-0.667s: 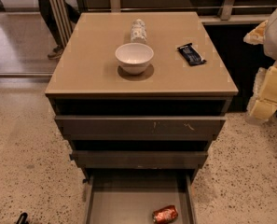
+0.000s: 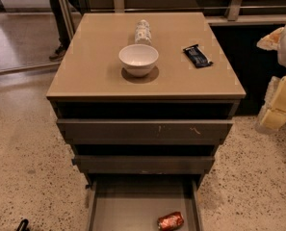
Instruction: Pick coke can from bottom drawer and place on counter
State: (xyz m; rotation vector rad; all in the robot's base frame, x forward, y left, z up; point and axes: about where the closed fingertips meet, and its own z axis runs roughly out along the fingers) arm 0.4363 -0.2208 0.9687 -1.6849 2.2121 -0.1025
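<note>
Only a pale part of the arm shows, well right of the coke can [image 2: 170, 221]. Clenched or released? Can't tell. The can lies on its side in the bottom drawer [image 2: 128, 208], long axis roughly left-right, so the reach looks leftward.

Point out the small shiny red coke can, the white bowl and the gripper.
Small shiny red coke can [image 2: 170, 221], camera view: middle of its side.
Round white bowl [image 2: 138, 57], camera view: inner wall.
Gripper: not in view; pale arm part [image 2: 279, 113] shows at right edge, camera view.
</note>
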